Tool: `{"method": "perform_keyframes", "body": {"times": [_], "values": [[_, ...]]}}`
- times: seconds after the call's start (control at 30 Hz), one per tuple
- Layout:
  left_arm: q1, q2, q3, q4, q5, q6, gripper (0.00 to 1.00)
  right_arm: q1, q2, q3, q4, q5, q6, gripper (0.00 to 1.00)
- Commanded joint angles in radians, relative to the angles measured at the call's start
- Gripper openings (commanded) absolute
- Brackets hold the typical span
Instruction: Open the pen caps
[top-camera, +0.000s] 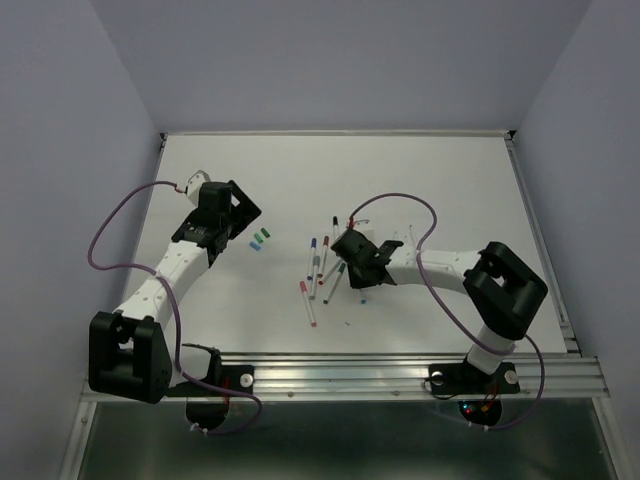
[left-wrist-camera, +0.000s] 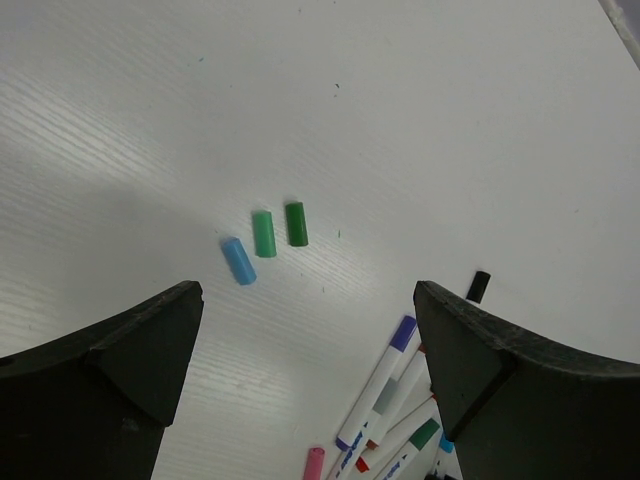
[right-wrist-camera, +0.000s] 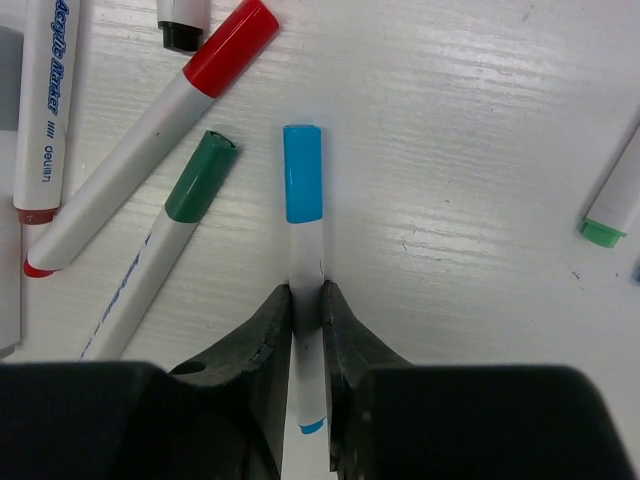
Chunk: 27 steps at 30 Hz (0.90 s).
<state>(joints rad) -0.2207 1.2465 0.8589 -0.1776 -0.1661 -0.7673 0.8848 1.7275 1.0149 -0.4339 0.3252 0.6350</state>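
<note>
Right pincer: clamped on the white barrel of the blue-capped pen, which lies on the desk.
Blue cap: on, just ahead.
Left pincer: wide open, empty, over three loose caps.
Risk: the thin barrel may slip or twist when the cap is pulled.

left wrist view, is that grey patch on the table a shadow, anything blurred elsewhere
Left wrist: yes, a soft shadow on the table; the three loose caps stay sharp. Right wrist: the blue-capped pen is crisp. Top: even light, no blur.
</note>
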Motion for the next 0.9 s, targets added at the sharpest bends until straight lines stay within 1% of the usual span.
{"method": "perform_keyframes", "body": {"times": [0.0,0.1,0.17,0.2,0.23,0.3,0.33,0.4,0.43,0.5,0.53,0.6,0.67,0.73,0.87], "values": [[0.003,-0.027,0.014,0.013,0.012,0.023,0.99,0.009,-0.008,-0.082,-0.011,-0.035,-0.004,0.01],[0.001,-0.022,0.009,0.047,0.106,0.085,0.99,0.009,-0.077,-0.091,0.017,0.001,-0.055,0.01],[-0.008,-0.032,-0.012,0.119,0.241,0.114,0.99,0.009,-0.127,-0.096,0.075,0.012,-0.125,0.01],[-0.023,-0.038,-0.020,0.179,0.354,0.147,0.99,0.000,-0.190,-0.107,0.130,-0.024,-0.147,0.01],[-0.032,-0.039,-0.032,0.220,0.413,0.163,0.99,0.000,-0.222,-0.114,0.161,-0.053,-0.194,0.01],[-0.075,-0.038,-0.037,0.279,0.518,0.177,0.99,-0.024,-0.288,-0.134,0.227,-0.106,-0.225,0.01],[-0.095,-0.032,-0.038,0.323,0.572,0.172,0.99,-0.047,-0.346,-0.154,0.289,-0.167,-0.248,0.01],[-0.143,-0.022,-0.023,0.340,0.577,0.168,0.99,-0.072,-0.390,-0.167,0.336,-0.225,-0.264,0.01],[-0.185,-0.009,-0.009,0.348,0.579,0.165,0.99,-0.081,-0.422,-0.173,0.371,-0.277,-0.271,0.01],[-0.216,0.007,0.000,0.357,0.582,0.152,0.99,-0.107,-0.439,-0.171,0.402,-0.328,-0.276,0.01],[-0.232,0.013,0.000,0.387,0.592,0.145,0.99,-0.107,-0.444,-0.170,0.420,-0.360,-0.274,0.01],[-0.239,0.024,-0.006,0.420,0.612,0.108,0.99,-0.125,-0.444,-0.159,0.423,-0.400,-0.273,0.01],[-0.249,0.028,-0.018,0.473,0.628,0.071,0.99,-0.126,-0.442,-0.148,0.474,-0.417,-0.274,0.01],[-0.256,0.034,-0.027,0.519,0.637,0.046,0.97,-0.135,-0.439,-0.138,0.491,-0.419,-0.276,0.01],[-0.278,0.054,-0.027,0.536,0.628,0.025,0.92,-0.135,-0.427,-0.119,0.534,-0.462,-0.276,0.01]]}}
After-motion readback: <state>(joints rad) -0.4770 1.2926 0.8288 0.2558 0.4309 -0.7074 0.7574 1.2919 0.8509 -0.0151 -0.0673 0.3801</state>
